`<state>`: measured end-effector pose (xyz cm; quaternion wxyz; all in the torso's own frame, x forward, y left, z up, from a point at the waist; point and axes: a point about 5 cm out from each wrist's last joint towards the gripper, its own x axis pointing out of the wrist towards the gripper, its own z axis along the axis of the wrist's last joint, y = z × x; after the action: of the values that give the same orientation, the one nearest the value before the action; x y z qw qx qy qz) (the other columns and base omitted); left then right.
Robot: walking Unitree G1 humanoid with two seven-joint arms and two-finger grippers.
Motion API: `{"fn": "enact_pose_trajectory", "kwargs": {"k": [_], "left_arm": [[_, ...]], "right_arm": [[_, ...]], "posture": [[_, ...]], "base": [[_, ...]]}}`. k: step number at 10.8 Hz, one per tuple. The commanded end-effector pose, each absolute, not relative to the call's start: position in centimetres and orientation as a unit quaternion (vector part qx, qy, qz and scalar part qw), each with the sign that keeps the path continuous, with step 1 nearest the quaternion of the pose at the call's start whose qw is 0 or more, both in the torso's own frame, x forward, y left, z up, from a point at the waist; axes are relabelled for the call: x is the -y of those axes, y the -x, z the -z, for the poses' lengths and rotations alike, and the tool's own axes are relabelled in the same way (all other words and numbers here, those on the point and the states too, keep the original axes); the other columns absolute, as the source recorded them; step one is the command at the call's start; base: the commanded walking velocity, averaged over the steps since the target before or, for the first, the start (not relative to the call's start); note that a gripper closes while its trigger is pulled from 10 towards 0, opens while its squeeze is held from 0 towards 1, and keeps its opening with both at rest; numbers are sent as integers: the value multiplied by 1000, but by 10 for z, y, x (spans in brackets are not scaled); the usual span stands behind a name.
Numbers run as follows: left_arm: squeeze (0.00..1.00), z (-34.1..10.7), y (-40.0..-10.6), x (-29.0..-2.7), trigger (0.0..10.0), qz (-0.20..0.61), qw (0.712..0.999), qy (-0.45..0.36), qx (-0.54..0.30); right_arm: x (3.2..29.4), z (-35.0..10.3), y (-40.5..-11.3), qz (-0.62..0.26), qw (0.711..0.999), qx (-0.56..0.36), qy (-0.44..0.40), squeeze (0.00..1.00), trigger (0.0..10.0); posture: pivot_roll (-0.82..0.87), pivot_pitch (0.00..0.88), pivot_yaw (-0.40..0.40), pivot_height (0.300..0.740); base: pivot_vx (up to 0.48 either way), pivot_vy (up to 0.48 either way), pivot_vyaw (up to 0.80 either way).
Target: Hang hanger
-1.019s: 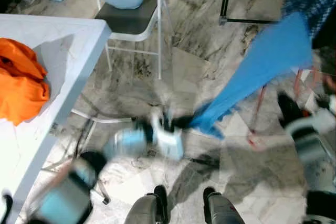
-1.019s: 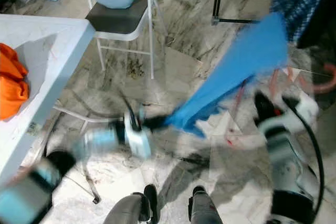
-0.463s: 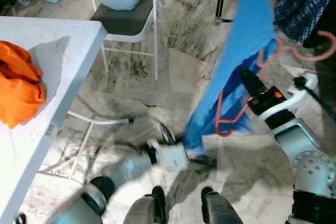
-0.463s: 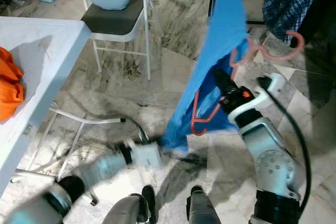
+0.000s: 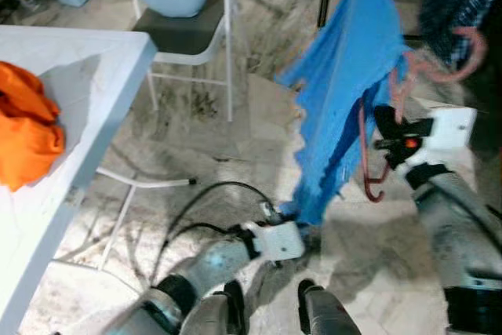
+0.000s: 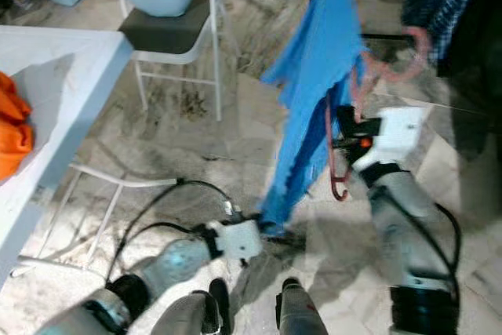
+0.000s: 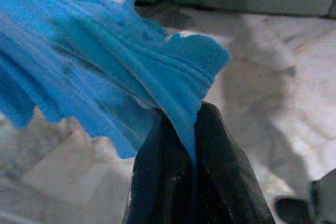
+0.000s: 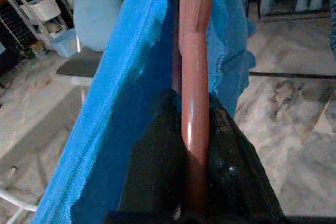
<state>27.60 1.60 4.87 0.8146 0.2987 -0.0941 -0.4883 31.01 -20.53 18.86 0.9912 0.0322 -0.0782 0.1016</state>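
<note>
One salmon-pink plastic hanger (image 5: pixel 375 147) carries one bright blue knitted garment (image 5: pixel 343 100), and one crumpled orange cloth (image 5: pixel 28 135) lies on the white table (image 5: pixel 94 76), beyond which stands one white-framed folding chair with a dark seat (image 5: pixel 184 33). The right gripper (image 8: pixel 195 129), raised at mid height with its forearm reaching forward, has its two black fingers clamped on the hanger's bar, the garment draped just beside them. The left gripper (image 7: pixel 190 145), held well above the marble floor (image 5: pixel 235 123) with its arm stretched forward, pinches the garment's bottom edge between closed fingers.
</note>
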Motion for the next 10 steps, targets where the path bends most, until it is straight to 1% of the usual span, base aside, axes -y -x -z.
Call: {"fn": "enact_pose_trajectory", "kwargs": {"k": [1, 2, 4, 6, 8, 9, 10], "left_arm": [[529, -37, -271, -22, 10000, 495, 817, -289, 58], [1000, -38, -270, -17, 10000, 502, 818, -277, 50], [1000, -40, -267, -11, 10000, 519, 817, -248, 45], [1000, -41, -270, -20, 10000, 518, 815, -257, 47], [1000, -46, -271, -27, 10000, 524, 818, -230, 52], [1000, -48, -272, -29, 10000, 516, 823, -230, 64], [1000, -54, -278, -34, 10000, 489, 835, -237, 85]], "right_arm": [[196, -194, -310, -117, 988, 99, -27, 0, 10000], [196, -196, -312, -102, 987, 122, -16, 0, 10000], [196, -193, -309, -98, 985, 141, 2, 0, 10000], [203, -183, -305, -83, 987, 137, 21, 0, 10000], [210, -177, -300, -72, 987, 144, 26, 0, 10000], [210, -175, -298, -74, 986, 145, 40, 0, 10000], [211, -168, -293, -87, 985, 136, 60, 0, 10000]], "posture": [[-216, 249, 106, 740], [-224, 247, 107, 740], [-233, 245, 111, 740], [-235, 248, 111, 740], [-243, 256, 119, 740], [-246, 257, 116, 740], [-245, 258, 116, 740]], "base": [[0, 0, 0], [0, 0, 0], [0, 0, 0], [0, 0, 0], [0, 0, 0], [0, 0, 0], [0, 0, 0]]}}
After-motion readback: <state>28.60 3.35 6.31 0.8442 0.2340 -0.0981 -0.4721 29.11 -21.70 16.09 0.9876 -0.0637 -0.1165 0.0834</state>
